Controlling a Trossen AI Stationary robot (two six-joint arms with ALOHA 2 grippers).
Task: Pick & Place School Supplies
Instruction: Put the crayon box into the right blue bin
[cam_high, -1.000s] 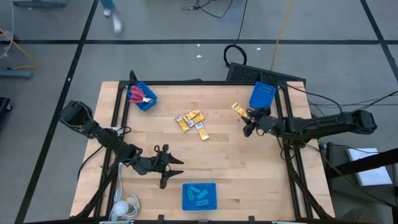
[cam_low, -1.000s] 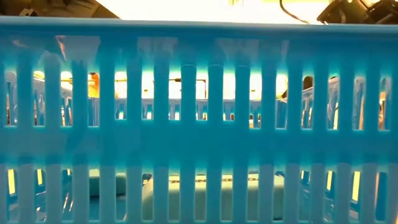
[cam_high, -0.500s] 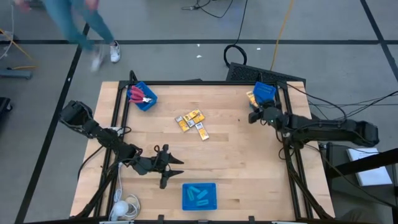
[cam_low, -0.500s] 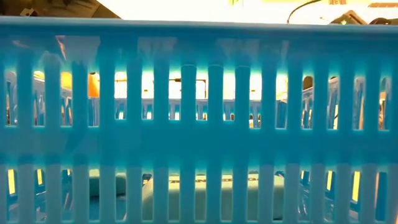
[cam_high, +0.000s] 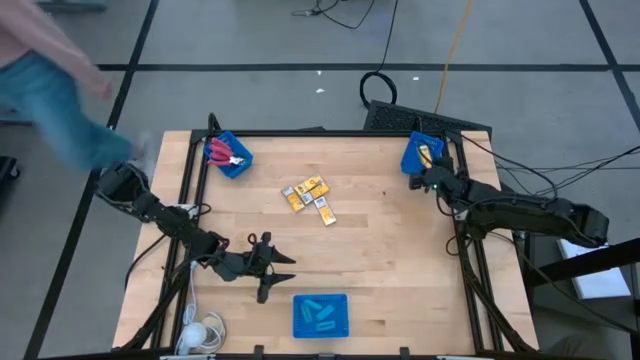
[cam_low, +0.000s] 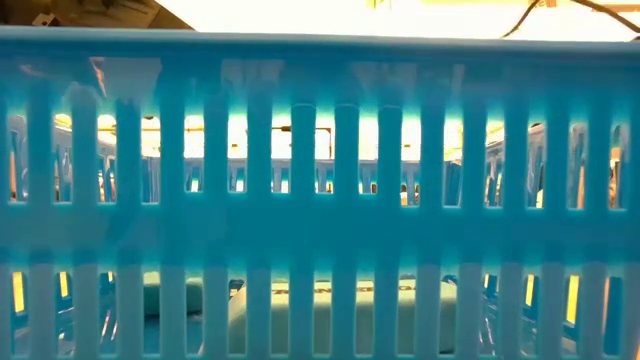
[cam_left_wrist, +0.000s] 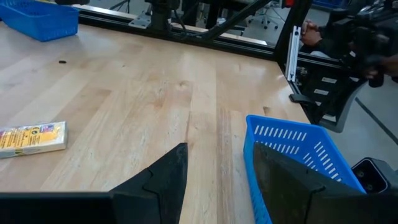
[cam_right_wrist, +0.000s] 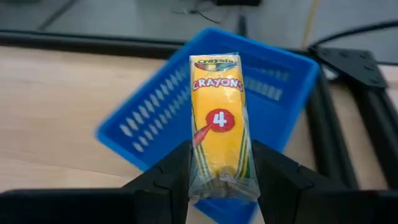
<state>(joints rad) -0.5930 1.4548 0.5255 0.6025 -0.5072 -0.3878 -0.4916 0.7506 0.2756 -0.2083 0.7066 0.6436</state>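
Observation:
My right gripper is shut on a yellow crayon pack at the table's far right. It holds the pack over the near edge of a blue bin. Several more crayon packs lie mid-table. Red-handled scissors lie in a blue bin at the far left. Light-blue oblong pieces lie in a blue bin at the near edge. My left gripper stands open just left of that bin, with nothing between its fingers. My right gripper pinches the crayon pack's near end between its two fingers, one on each long side. The fingers lie along the pack, slanting down toward the far right bin. The pack sticks out past the fingertips, label up, lifted clear of table and bin.
The near bin's slotted wall fills the low view. Black frame rails run along the table's sides. A white bundle lies at the near left corner. A person passes beyond the far left corner.
My right gripper has carried the crayon pack from beside the far right bin toward the table's far right corner, turning and sinking a little, and now holds it over the bin's edge. A person has walked leftward behind the table.

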